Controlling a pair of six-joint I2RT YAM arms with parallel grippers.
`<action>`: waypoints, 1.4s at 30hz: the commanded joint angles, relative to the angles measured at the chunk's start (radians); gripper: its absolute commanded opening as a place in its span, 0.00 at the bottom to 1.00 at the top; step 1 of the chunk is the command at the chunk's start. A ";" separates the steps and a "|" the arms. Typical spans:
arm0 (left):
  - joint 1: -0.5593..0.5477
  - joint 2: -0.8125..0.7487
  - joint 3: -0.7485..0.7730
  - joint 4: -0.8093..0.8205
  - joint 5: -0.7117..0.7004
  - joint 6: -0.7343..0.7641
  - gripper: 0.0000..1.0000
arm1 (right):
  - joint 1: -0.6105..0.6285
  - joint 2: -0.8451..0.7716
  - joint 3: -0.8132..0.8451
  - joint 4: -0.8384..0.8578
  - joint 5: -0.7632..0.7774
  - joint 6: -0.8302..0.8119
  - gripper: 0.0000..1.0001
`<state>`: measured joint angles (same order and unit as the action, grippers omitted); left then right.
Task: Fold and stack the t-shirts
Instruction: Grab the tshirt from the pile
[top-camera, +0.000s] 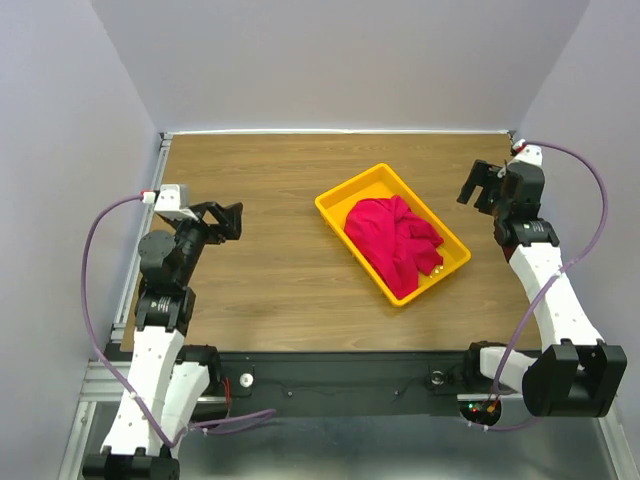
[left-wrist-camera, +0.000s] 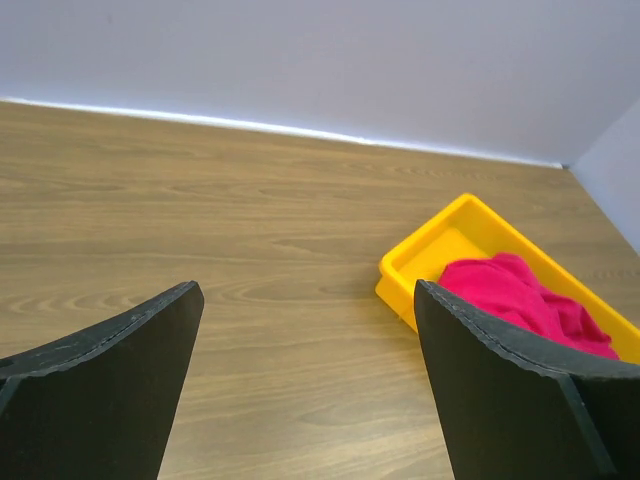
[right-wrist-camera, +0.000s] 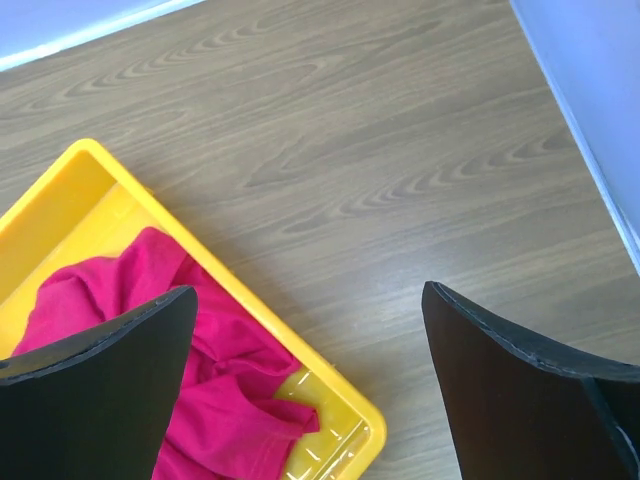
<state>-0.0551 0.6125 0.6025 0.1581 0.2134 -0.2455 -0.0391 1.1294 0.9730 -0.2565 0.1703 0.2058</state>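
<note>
A crumpled crimson-red t-shirt (top-camera: 395, 240) lies bunched inside a yellow plastic tray (top-camera: 345, 197) on the wooden table, right of centre. It also shows in the left wrist view (left-wrist-camera: 520, 295) and the right wrist view (right-wrist-camera: 130, 320). My left gripper (top-camera: 228, 219) is open and empty over the table's left side, well apart from the tray. My right gripper (top-camera: 483, 186) is open and empty, raised near the back right, just right of the tray. No neck label shows.
The tray (right-wrist-camera: 250, 310) sits at a slant across the table. Bare wooden table (top-camera: 270, 260) lies between my left gripper and the tray. Pale walls close the table at the back and both sides.
</note>
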 joint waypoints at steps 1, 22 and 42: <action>-0.002 0.073 0.054 0.067 0.092 0.012 0.99 | -0.007 -0.010 0.058 0.053 -0.090 -0.064 1.00; -0.655 0.775 0.529 -0.227 -0.129 -0.050 0.92 | -0.185 -0.079 -0.048 -0.148 -0.718 -0.407 1.00; -0.934 1.685 1.366 -0.648 -0.425 -0.051 0.78 | -0.228 -0.089 -0.106 -0.101 -0.785 -0.385 1.00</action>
<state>-0.9836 2.2829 1.9091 -0.4000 -0.1715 -0.3054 -0.2531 1.0706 0.8803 -0.4088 -0.5869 -0.1871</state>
